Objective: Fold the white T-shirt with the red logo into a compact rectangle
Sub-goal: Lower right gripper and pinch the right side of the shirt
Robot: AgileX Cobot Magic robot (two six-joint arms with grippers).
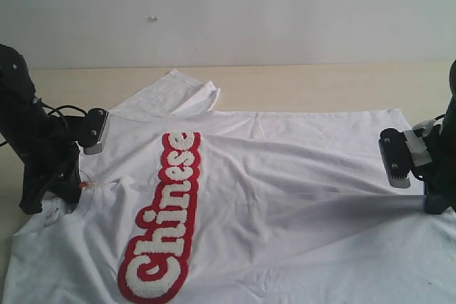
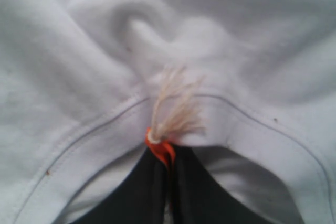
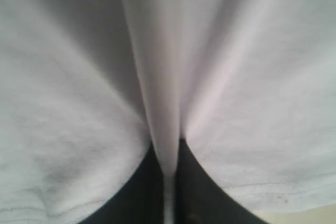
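Observation:
The white T-shirt (image 1: 285, 204) lies spread across the table, its neck to the left and its hem to the right. The red logo (image 1: 165, 217) with fuzzy white letters runs crosswise on the chest. My left gripper (image 1: 71, 189) is shut on the collar, pinching the fabric at the orange neck tag (image 2: 160, 149) with its frayed cream threads. My right gripper (image 1: 433, 201) is shut on the shirt's hem edge. In the right wrist view a ridge of white cloth (image 3: 167, 129) runs between the black fingers (image 3: 142, 192).
One sleeve (image 1: 187, 94) lies folded over at the back of the shirt. The light wooden table (image 1: 320, 83) runs behind the shirt to a pale wall. The front part of the shirt runs out of the exterior view.

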